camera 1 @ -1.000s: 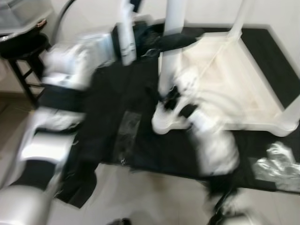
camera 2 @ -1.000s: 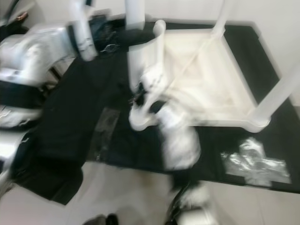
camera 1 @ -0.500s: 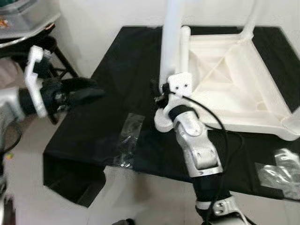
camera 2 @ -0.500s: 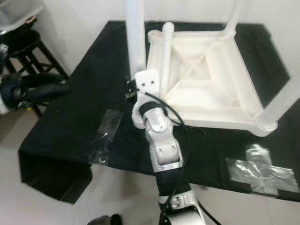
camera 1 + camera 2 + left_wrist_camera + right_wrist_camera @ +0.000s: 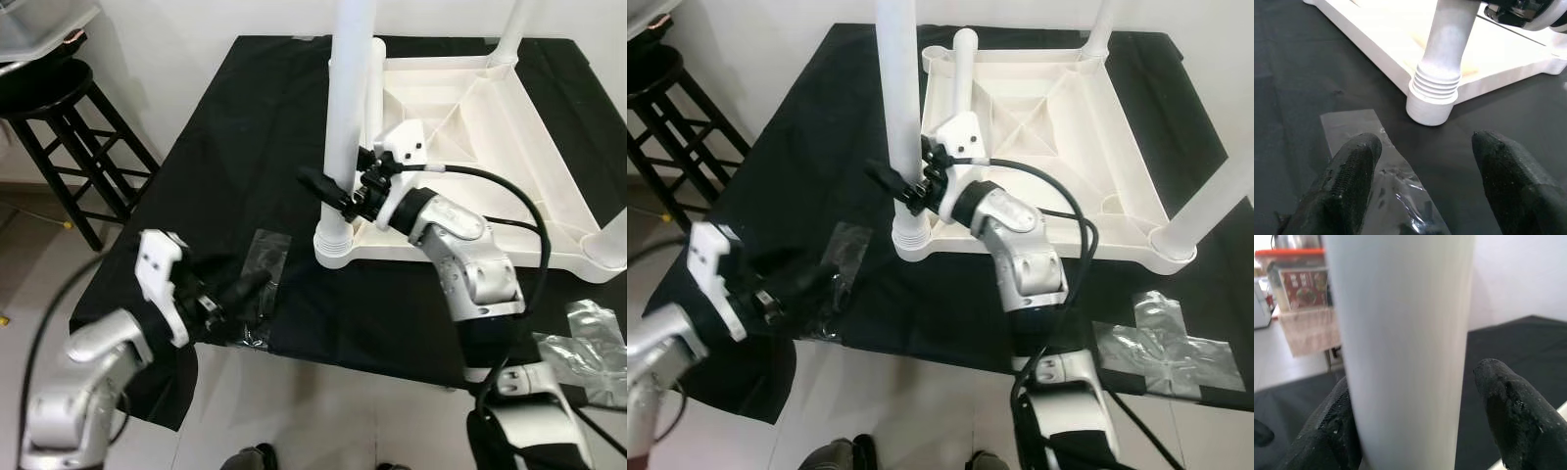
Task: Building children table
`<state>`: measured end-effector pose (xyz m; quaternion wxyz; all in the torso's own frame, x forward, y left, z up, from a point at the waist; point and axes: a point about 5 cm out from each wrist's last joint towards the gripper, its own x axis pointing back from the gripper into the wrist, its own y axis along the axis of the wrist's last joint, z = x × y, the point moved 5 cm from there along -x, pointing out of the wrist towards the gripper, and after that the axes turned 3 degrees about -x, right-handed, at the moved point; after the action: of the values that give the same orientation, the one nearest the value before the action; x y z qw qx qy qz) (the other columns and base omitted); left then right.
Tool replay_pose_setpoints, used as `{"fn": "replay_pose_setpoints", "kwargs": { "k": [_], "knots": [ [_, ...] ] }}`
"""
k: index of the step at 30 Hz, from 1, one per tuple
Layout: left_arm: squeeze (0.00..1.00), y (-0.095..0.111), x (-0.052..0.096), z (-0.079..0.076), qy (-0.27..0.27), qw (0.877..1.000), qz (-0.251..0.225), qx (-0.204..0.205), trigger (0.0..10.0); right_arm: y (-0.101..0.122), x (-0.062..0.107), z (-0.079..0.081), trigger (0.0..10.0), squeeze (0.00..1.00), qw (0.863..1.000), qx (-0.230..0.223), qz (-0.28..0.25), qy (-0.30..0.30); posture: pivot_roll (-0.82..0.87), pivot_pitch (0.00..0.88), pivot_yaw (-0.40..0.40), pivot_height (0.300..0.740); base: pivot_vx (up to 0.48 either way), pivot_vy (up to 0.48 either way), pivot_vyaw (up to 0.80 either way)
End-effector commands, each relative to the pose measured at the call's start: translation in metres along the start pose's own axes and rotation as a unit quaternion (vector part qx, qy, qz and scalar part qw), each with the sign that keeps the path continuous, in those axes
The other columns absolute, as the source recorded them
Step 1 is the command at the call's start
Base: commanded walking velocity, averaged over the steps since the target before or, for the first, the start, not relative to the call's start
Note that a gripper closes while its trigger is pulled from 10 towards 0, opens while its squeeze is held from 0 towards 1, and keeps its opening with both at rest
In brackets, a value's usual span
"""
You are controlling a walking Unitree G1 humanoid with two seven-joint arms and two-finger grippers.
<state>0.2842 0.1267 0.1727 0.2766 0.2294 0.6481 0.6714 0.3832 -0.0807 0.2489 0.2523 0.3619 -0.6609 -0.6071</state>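
A black stool stands at far left. The left gripper hovers low over a clear plastic patch on the black cloth, fingers spread and empty; half a second ago it was raised higher by the stool. The right gripper straddles the upright white leg of the upturned children's table, fingers apart. The left wrist view shows the leg's ribbed socket; the right wrist view shows both fingers flanking the leg.

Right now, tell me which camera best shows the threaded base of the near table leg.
Left wrist view: the ribbed collar of the near table leg is close and sharp. Both eye views show it small; the right wrist view shows the leg's smooth shaft between the right hand fingers.
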Motion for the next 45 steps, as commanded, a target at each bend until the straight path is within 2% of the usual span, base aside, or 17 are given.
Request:
{"fn": "replay_pose_setpoints", "kwargs": {
  "k": [1, 2, 3, 5, 11, 19, 24, 25, 26, 27, 29, 31, 33, 42, 43, 44, 45],
  "knots": [
    [0.00, -0.012, -0.001, -0.008, 0.010, 1.000, 0.006, -0.015, 10.0, -0.002, -0.002, 0.006, 10.0, 0.00, 0.999, 0.010, 0.003, 0.047, 0.10, 0.158, 0.034, 0.740, 0.000, 0.000, 0.00],
    [0.00, -0.015, -0.002, -0.015, 0.021, 0.999, 0.000, -0.035, 10.0, -0.006, 0.000, 0.006, 9.8, 0.00, 0.997, 0.017, 0.015, 0.069, 0.10, 0.158, 0.034, 0.740, 0.000, 0.000, 0.00],
    [0.00, -0.020, -0.004, -0.025, 0.011, 1.000, 0.001, -0.020, 10.0, -0.008, 0.002, 0.004, 0.8, 0.00, 0.995, 0.020, 0.023, 0.091, 0.11, 0.154, 0.031, 0.740, 0.000, 0.000, 0.00],
    [0.00, -0.025, -0.005, -0.031, 0.005, 1.000, 0.006, -0.006, 10.0, -0.008, 0.004, 0.002, 0.0, 0.00, 0.994, 0.019, 0.028, 0.107, 0.11, 0.156, 0.025, 0.740, 0.000, 0.000, 0.00],
    [0.00, -0.032, -0.007, -0.021, 0.047, 0.998, 0.010, 0.031, 10.0, -0.010, 0.005, -0.005, 0.0, 0.00, 0.991, 0.017, 0.037, 0.126, 0.10, 0.155, 0.015, 0.740, 0.000, 0.000, 0.00],
    [0.00, -0.038, -0.010, -0.027, 0.050, 0.999, 0.010, 0.018, 10.0, -0.022, 0.007, -0.005, 0.0, 0.00, 0.990, 0.010, 0.046, 0.131, 0.09, 0.156, 0.017, 0.740, 0.000, 0.000, 0.00],
    [0.00, -0.042, -0.012, -0.028, 0.056, 0.998, 0.016, 0.007, 10.0, -0.046, 0.017, -0.005, 0.0, 0.00, 0.995, 0.003, 0.075, 0.072, 0.08, 0.158, 0.007, 0.740, 0.000, 0.000, 0.00],
    [0.00, -0.042, -0.012, -0.029, 0.056, 0.998, 0.019, 0.002, 7.8, -0.065, 0.019, -0.007, 0.0, 0.00, 0.994, 0.012, 0.099, -0.033, 0.08, 0.166, 0.006, 0.740, 0.000, 0.000, 0.00],
    [0.00, -0.042, -0.012, -0.029, 0.055, 0.998, 0.018, 0.001, 0.0, -0.087, 0.030, 0.000, 0.0, 0.00, 0.978, -0.039, 0.110, -0.175, 0.06, 0.175, 0.013, 0.740, 0.000, 0.000, 0.00],
    [0.00, -0.041, -0.012, -0.029, 0.055, 0.998, 0.017, 0.001, 0.0, -0.103, 0.043, 0.016, 0.0, 0.00, 0.958, -0.075, 0.123, -0.248, 0.05, 0.177, 0.015, 0.740, 0.000, 0.000, 0.00],
    [0.00, -0.041, -0.012, -0.028, 0.055, 0.998, 0.016, 0.003, 0.0, -0.109, 0.052, 0.028, 0.0, 0.00, 0.944, -0.087, 0.128, -0.290, 0.05, 0.180, 0.023, 0.740, 0.000, 0.000, 0.00],
    [0.00, -0.041, -0.012, -0.028, 0.055, 0.998, 0.016, 0.003, 0.0, -0.109, 0.052, 0.028, 0.0, 0.00, 0.944, -0.087, 0.128, -0.290, 0.05, 0.180, 0.023, 0.740, 0.000, 0.000, 0.00],
    [0.00, -0.041, -0.014, -0.027, 0.052, 0.999, 0.017, 0.002, 0.0, -0.112, 0.048, 0.050, 0.0, 0.00, 0.947, -0.080, 0.126, -0.284, 0.03, 0.174, 0.054, 0.740, 0.000, 0.000, 0.00],
    [0.00, -0.042, -0.017, -0.022, 0.062, 0.998, 0.014, 0.013, 0.0, -0.112, 0.040, 0.048, 0.0, 0.00, 0.950, -0.057, 0.126, -0.280, 0.05, 0.166, 0.044, 0.740, 0.000, 0.000, 0.00],
    [0.00, -0.042, -0.016, -0.021, 0.065, 0.998, 0.013, 0.012, 0.0, -0.107, 0.036, 0.049, 8.5, 0.00, 0.954, -0.060, 0.120, -0.269, 0.06, 0.165, 0.047, 0.740, 0.000, 0.000, 0.00],
    [0.00, -0.042, -0.016, -0.021, 0.067, 0.998, 0.012, 0.012, 0.0, -0.100, 0.031, 0.051, 10.0, 0.00, 0.960, -0.051, 0.113, -0.250, 0.06, 0.164, 0.045, 0.740, 0.000, 0.000, 0.00],
    [0.00, -0.042, -0.016, -0.021, 0.067, 0.998, 0.012, 0.012, 0.0, -0.100, 0.031, 0.051, 10.0, 0.00, 0.960, -0.051, 0.113, -0.250, 0.06, 0.164, 0.045, 0.740, 0.000, 0.000, 0.00]
  ]
}}
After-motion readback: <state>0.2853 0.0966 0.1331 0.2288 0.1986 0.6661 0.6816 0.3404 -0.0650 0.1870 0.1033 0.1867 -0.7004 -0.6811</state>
